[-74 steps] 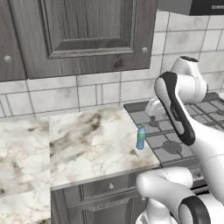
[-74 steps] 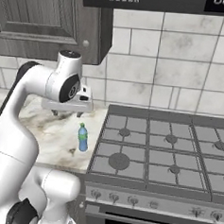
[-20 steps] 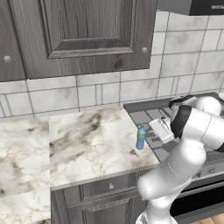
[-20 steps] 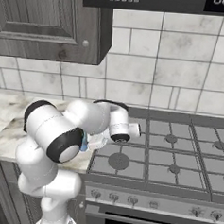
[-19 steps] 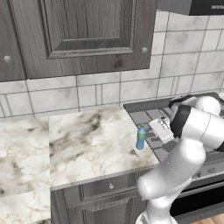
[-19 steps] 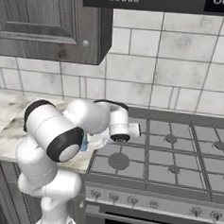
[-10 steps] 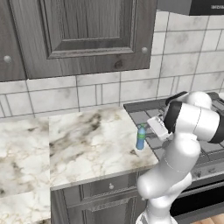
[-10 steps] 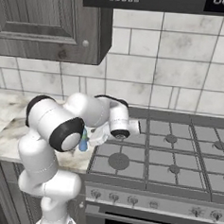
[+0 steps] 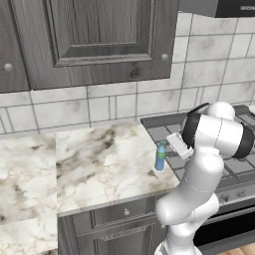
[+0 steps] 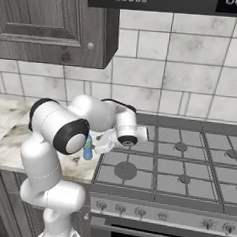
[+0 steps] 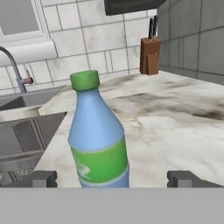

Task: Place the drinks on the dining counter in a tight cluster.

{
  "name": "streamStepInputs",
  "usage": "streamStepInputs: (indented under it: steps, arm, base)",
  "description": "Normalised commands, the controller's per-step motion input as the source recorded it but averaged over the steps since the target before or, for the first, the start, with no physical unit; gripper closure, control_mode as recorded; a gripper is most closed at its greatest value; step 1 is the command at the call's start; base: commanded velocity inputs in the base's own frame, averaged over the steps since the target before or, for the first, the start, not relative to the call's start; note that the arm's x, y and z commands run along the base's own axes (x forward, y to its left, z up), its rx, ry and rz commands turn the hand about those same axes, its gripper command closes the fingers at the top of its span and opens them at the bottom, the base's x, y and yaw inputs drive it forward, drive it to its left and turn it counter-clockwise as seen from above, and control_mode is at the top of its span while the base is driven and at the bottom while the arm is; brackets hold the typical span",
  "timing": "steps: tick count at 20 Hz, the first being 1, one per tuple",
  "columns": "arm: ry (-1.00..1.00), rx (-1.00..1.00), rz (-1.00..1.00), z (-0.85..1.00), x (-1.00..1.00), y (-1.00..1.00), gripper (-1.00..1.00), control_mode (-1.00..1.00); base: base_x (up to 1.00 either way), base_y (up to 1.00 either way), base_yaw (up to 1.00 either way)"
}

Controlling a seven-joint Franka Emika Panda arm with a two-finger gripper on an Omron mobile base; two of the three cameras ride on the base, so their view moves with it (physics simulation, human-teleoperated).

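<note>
The worktop (image 9: 94, 164) fills the lower left of the left base view, white marble with grey-brown veins, backed by tiles and with grey cabinets (image 9: 89, 40) across the top. In the hand view the same marble runs from centre to right.

The stove (image 10: 187, 165) takes the right half of the right base view; in the left base view it sits at right, partly behind the arm.

A sink (image 11: 22, 131) with a curved tap lies at the left edge of the hand view. A knife block (image 11: 149, 54) stands against the tiles in the upper right of that view.

The bottle (image 11: 98, 140) is small, slim and light blue with a green cap. It stands upright on the worktop near its edge beside the stove, at centre right in the left base view (image 9: 160, 157) and left of centre in the right base view (image 10: 88, 149).

The gripper (image 11: 113, 178) faces the bottle side-on with its jaws spread wide. The two fingertips (image 11: 41, 178) show at the bottom of the hand view, one on each side of the bottle's lower body and clear of it, the bottle closer to the left tip.

Its green label band carries a pale mark, but no writing can be read.
</note>
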Motion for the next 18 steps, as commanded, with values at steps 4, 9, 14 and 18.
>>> streamStepInputs:
  steps: [4,9,14,18]
  arm:
    - [0.00,0.00,0.00,-0.03,0.00,0.19,-1.00,-1.00]
    - [0.00,0.00,0.00,-0.09,-0.04,0.04,-1.00,-1.00]
    - [0.00,0.00,0.00,-0.04,-0.03,0.03,-1.00,-1.00]
    - [0.00,0.00,0.00,0.00,0.00,0.05,-1.00,-1.00]
  base:
    - [0.00,0.00,0.00]
    - [0.00,0.00,0.00]
    - [0.00,0.00,0.00]
    - [0.00,0.00,0.00]
